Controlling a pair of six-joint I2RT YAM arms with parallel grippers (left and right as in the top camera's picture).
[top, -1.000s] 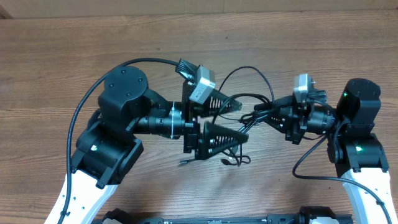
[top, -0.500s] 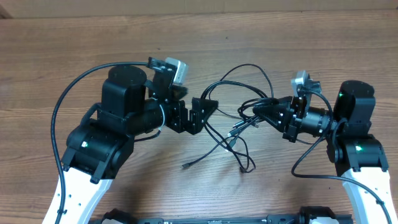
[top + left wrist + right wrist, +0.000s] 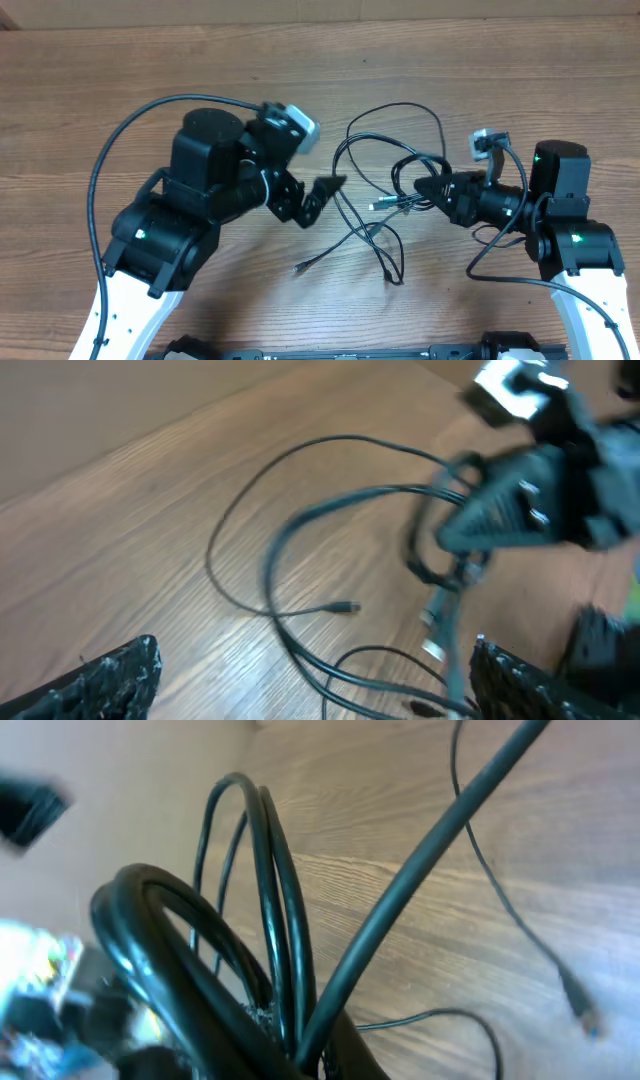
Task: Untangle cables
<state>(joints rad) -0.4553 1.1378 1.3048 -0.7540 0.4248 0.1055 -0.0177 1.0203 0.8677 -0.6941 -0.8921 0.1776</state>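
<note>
Wood-grain table [image 3: 120,70] shows open room across the upper frame. Right gripper [image 3: 430,190] is clamped tight on the cables [image 3: 400,910], right of centre. Left gripper [image 3: 320,197] gapes wide and empty, just left of the loose loops sprawled mid-frame.

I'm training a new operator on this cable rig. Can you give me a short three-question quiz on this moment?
1. True or false: the left gripper is clamped on the cables.
2. Which one grips the cables? A) left gripper B) right gripper C) both
3. Fill in: the slack loops lie on a ____ table.
Key: 1 false, its jaws stand open and empty; 2 B; 3 wooden.
</note>
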